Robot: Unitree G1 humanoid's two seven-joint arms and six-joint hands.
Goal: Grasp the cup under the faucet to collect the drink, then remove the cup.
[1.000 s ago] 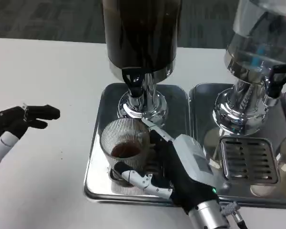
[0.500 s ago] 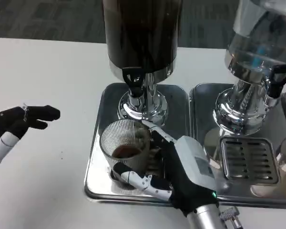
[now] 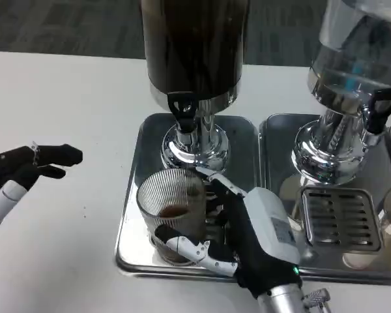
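Table [image 3: 65, 85], white, carries all the equipment. At the far left, the left hand [image 3: 27, 165] hovers over bare tabletop, well apart from the trays; its dark fingers point right, lie close together and hold nothing.

Next comes a steel tray [image 3: 131, 215] holding the dark dispenser [image 3: 194, 45], whose tank is filled with a dark drink. Its black faucet [image 3: 183, 109] hangs at the front of the chrome base [image 3: 194, 147].

The cup [image 3: 170, 208], a clear ribbed glass, is upright at the front of this tray, slightly left of and in front of the faucet. A small amount of brown liquid shows at the bottom. Whether the cup rests on the tray or is raised off it cannot be told.

The right hand [image 3: 241, 228] grips the cup from its right side: one white and black finger wraps across the lower front of the glass, others reach round behind its right edge. The white back of the hand faces upward, with the silver forearm running off the lower edge.

Further right, a second tray [image 3: 274, 130] holds the clear dispenser [image 3: 355, 59], with its own black faucet [image 3: 376, 107] and a slotted drip grate [image 3: 341, 218] in front of it.
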